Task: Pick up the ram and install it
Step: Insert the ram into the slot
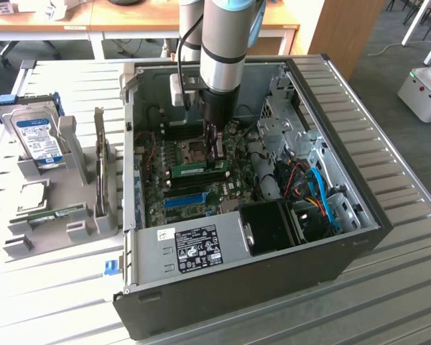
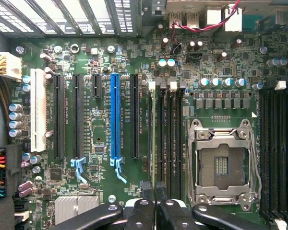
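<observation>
The ram (image 1: 194, 171) is a thin green stick lying along a memory slot on the motherboard inside the open computer case (image 1: 359, 233). My gripper (image 1: 218, 158) reaches straight down into the case and is shut on the ram near the end toward the exterior view's right. In the wrist view the ram (image 2: 156, 139) shows edge-on as a narrow greenish line in the slot beside the other black memory slots. The two black fingers of the gripper (image 2: 154, 194) are pinched together over its near end.
A long blue slot (image 2: 115, 117) and the CPU socket (image 2: 221, 165) flank the memory slots. On the exterior view's left a grey rack (image 1: 72, 180) holds a hard drive (image 1: 37, 136) and another green stick (image 1: 54, 215). Blue cables (image 1: 320, 188) and a black shroud (image 1: 273, 226) crowd the case's right side.
</observation>
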Robot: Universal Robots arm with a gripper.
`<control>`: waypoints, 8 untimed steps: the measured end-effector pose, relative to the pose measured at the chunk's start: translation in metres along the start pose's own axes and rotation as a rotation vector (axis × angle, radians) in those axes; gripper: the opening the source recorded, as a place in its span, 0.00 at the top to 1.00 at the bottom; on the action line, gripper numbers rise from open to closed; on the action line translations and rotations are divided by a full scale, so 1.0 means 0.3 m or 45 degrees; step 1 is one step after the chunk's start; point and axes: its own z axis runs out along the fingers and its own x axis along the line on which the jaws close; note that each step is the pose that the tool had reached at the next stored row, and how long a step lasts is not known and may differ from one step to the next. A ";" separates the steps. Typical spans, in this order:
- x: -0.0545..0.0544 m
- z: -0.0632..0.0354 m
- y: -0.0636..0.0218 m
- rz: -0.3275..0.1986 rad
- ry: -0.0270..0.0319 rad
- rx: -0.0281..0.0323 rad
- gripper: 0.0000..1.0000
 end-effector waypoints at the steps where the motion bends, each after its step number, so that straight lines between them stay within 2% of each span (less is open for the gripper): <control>1: 0.000 0.000 0.000 0.000 -0.0001 0.0000 0.88; 8: 0.000 0.000 0.000 0.000 -0.0001 0.0000 0.88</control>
